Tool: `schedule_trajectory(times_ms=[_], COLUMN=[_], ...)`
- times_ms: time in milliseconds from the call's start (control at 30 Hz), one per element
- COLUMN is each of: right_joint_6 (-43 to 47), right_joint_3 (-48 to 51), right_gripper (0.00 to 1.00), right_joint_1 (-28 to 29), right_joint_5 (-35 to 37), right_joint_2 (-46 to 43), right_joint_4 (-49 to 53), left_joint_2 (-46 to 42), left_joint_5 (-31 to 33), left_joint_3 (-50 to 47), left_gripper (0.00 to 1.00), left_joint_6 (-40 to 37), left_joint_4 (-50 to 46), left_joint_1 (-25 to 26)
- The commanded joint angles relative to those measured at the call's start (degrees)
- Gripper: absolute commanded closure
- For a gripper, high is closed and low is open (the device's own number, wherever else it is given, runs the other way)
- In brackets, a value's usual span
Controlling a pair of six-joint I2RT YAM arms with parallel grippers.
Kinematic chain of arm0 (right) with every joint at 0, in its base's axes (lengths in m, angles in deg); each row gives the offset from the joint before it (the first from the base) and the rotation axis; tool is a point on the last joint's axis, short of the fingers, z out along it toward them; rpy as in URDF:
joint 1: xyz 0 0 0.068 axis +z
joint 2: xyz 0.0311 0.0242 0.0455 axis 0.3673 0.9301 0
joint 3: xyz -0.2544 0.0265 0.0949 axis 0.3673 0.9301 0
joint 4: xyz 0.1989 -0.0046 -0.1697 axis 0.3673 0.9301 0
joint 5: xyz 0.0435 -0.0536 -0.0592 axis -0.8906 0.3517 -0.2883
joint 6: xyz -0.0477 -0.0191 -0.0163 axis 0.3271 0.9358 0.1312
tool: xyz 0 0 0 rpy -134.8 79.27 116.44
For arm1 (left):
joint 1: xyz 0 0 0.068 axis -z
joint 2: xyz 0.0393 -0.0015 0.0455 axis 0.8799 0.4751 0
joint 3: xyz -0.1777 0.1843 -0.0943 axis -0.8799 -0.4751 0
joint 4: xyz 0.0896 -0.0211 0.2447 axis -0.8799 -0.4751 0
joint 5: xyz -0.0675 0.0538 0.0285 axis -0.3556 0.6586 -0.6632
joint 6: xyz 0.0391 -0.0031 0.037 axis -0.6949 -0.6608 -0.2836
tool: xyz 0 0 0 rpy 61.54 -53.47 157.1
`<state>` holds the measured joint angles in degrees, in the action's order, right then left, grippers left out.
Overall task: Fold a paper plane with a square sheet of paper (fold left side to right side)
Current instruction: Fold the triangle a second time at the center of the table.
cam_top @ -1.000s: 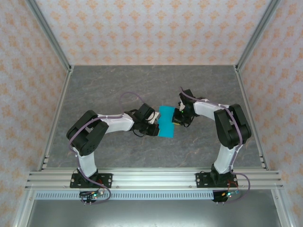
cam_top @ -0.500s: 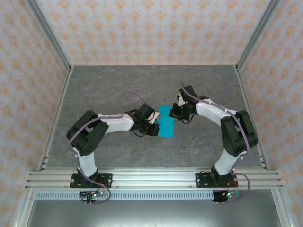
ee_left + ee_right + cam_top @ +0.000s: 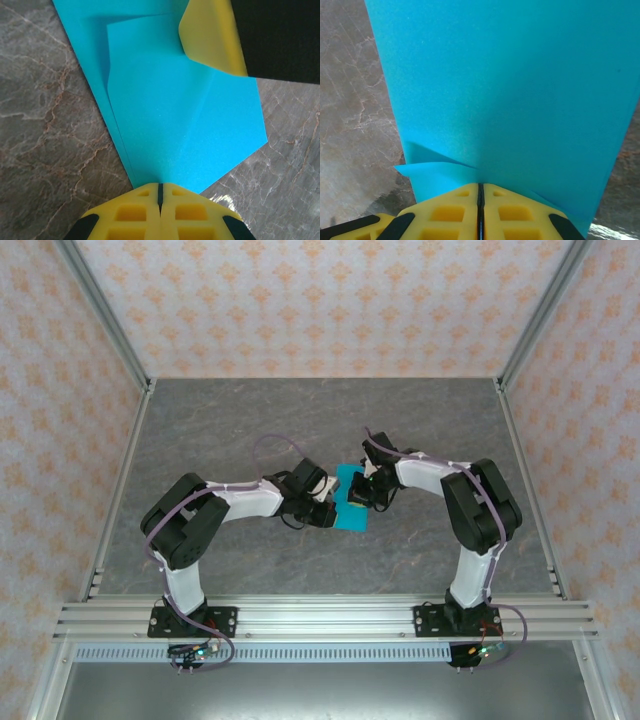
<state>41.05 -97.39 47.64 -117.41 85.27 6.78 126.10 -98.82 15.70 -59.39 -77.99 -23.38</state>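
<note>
The left gripper (image 3: 159,192) and the right gripper (image 3: 481,192) each pinched an edge of the paper (image 3: 185,125), jaws closed.

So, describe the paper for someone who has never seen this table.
On the grey marbled table, find where the left end effector and right end effector meet. The partly folded paper sheet lies under their tips: the one bright cyan thing there.
</note>
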Motion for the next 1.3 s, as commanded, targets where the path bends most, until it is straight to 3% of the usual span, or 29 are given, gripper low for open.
schedule_trajectory(times_ms=[0,200,500,867,1267], right_joint_6=[1.44,1.57,1.72,1.97,2.39], right_joint_3=[-0.52,-1.04,-1.13,-0.98,-1.04], right_gripper=[0.89,0.89,0.89,0.89,0.89], right_joint_1=[-0.22,-0.13,-0.11,-0.11,-0.11], right_joint_5=[4.17,4.18,4.0,3.91,4.7], right_joint_2=[1.94,1.9,2.08,1.88,2.03], right_joint_4=[4.71,5.15,5.35,5.71,6.5], left_joint_2=[-1.15,-0.13,3.89,7.9,6.13], left_joint_5=[0.2,-4.35,-5.8,-4.38,-2.38], left_joint_3=[2.42,6.95,9.15,10.92,6.77], left_gripper=[0.99,0.99,1.0,1.0,1.0], left_joint_6=[0.5,-0.8,-0.72,0.75,-0.45], left_joint_4=[-2.95,-4.6,-3.59,-1.62,-3.87], left_joint_1=[0.24,0.32,0.32,0.32,0.32])
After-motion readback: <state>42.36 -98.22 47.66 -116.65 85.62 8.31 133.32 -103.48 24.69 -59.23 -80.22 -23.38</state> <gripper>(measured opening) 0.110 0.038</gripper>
